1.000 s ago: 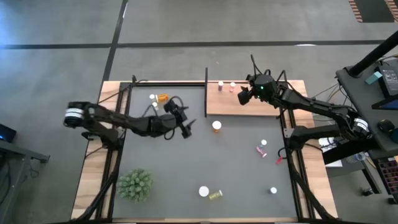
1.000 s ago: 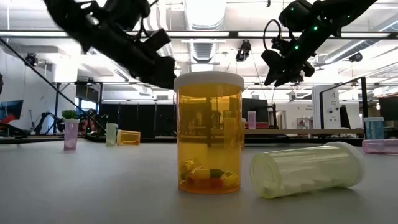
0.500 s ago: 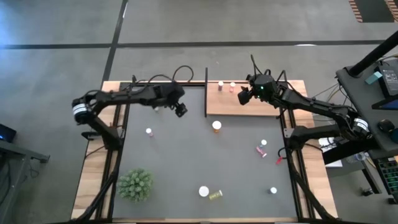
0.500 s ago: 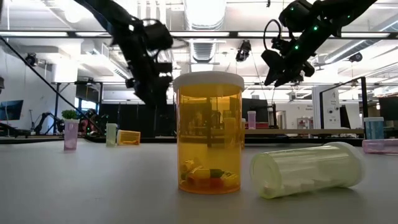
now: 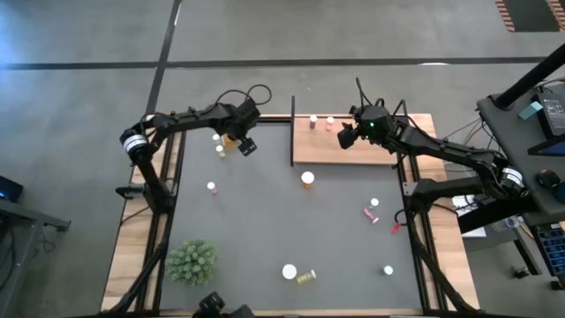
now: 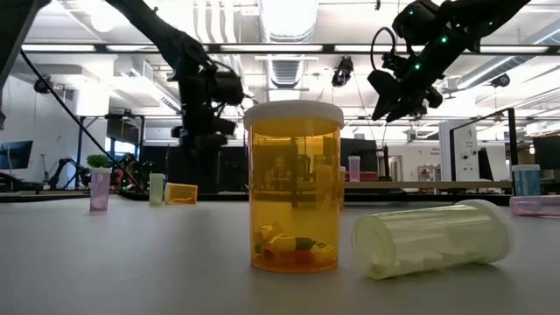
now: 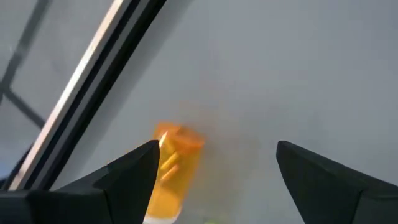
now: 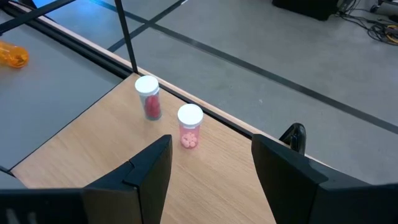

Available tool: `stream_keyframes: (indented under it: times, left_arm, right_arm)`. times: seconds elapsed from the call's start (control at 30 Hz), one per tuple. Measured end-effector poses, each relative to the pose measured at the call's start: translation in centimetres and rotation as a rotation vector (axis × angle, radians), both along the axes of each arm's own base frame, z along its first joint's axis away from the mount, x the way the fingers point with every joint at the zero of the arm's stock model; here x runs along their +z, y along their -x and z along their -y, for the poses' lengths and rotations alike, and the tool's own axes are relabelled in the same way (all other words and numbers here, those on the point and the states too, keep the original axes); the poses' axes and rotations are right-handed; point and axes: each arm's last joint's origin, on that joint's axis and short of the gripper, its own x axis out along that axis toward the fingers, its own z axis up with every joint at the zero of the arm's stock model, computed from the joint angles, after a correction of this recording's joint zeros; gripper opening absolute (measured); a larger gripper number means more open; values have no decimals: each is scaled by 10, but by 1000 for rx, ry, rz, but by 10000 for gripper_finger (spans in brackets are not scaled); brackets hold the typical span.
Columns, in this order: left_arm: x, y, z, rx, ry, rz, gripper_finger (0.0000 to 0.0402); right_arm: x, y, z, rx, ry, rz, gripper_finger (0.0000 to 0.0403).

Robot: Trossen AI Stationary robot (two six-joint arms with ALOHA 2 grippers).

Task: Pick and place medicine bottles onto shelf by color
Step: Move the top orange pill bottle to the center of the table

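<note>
Orange bottle stands upright closest to the low camera, white cap on, pills in the bottom. Just beside it a pale yellow-green bottle lies on its side. From above, that pair sits at the near edge of the grey mat, with the green plant off to the left and one white-capped bottle to the right.

Mid-mat: a pink bottle and a white cap on the right, a small bottle alone on the left, and an upright orange one just in front of the shelf.

Far left corner: left gripper hangs over the mat, jaws spread wide, nothing between them. Its wrist view shows a tipped orange bottle lying on the mat just past one finger, next to the black frame rail. Two small capped bottles sit close by.

Far right: right gripper hovers above the shelf, jaws partly spread and empty. Two bottles already stand on the shelf's back edge near the black post, a red one and a pink one, just beside each other, both upright.
</note>
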Motion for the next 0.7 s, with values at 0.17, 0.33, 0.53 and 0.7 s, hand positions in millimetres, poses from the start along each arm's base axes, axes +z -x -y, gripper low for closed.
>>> stream_keyframes:
  times: [0.17,0.33,0.53,0.7]
  left_arm:
    - [-8,11,-15,54,35,-50,306]
    - [-14,18,-24,59,43,-78,306]
    - [-25,19,-28,58,68,-111,306]
    - [-32,19,-28,57,94,-140,296]
  right_arm:
    - [0,0,0,0,0,0,212]
    - [0,0,0,0,0,0,212]
    - [0,0,0,-1,0,1,212]
    - [0,0,0,0,0,1,212]
